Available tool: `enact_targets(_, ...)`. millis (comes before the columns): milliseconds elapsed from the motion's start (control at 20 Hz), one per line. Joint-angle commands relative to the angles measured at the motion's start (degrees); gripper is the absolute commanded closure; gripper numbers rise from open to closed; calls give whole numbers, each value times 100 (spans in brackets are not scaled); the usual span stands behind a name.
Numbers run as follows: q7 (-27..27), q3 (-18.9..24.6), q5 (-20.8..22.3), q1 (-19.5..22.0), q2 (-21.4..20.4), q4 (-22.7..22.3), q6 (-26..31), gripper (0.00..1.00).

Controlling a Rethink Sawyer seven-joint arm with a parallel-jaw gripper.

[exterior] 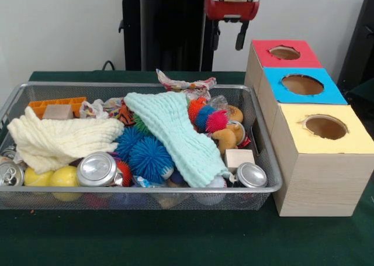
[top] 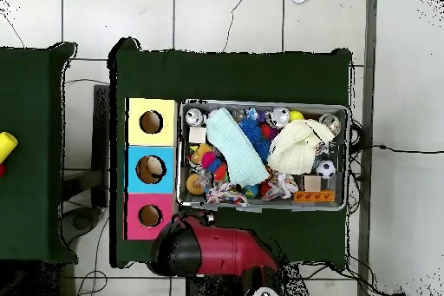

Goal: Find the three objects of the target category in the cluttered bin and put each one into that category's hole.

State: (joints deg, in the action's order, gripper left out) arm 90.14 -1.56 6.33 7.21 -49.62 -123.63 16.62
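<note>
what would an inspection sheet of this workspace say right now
surface: table under dark green cloth, bearing the bin and three boxes
job's things: wire mesh bin full; one crinkly wrapper on its far rim, another beside the orange block; third not made out
holes: red-topped box, blue-topped box and yellow-topped box in a row beside the bin
clutter: cream cloth, mint cloth, spiky balls, cans, yellow balls, wooden cubes
gripper: gripper raised beyond the bin's far edge, holding nothing, open
cables: cables on the floor
surroundings: tiled floor; second green table
</note>
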Motion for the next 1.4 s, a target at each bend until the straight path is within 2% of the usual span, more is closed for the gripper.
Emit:
enact_targets(50, 824, -340, 345, -242, 913, 851, -357, 0)
enact_targets(350, 931, -750, 391, -585, 1370, 1178, -875, 0)
enact_targets(450, 1043, -1046, 384, -811, 1613, 1346, -1203, 0)
enact_targets(700, 853, -1329, 402, -997, 1854, 1564, -1416, 0)
enact_targets(900, 631, -1729, 458, -1286, 2034, 1848, -1385, 0)
enact_targets(1100, 565, -1867, 501, -1347, 2150, 2008, -1506, 0)
enact_targets(1400, 592, -1845, 587, -1292, 2133, 2046, -1605, 0)
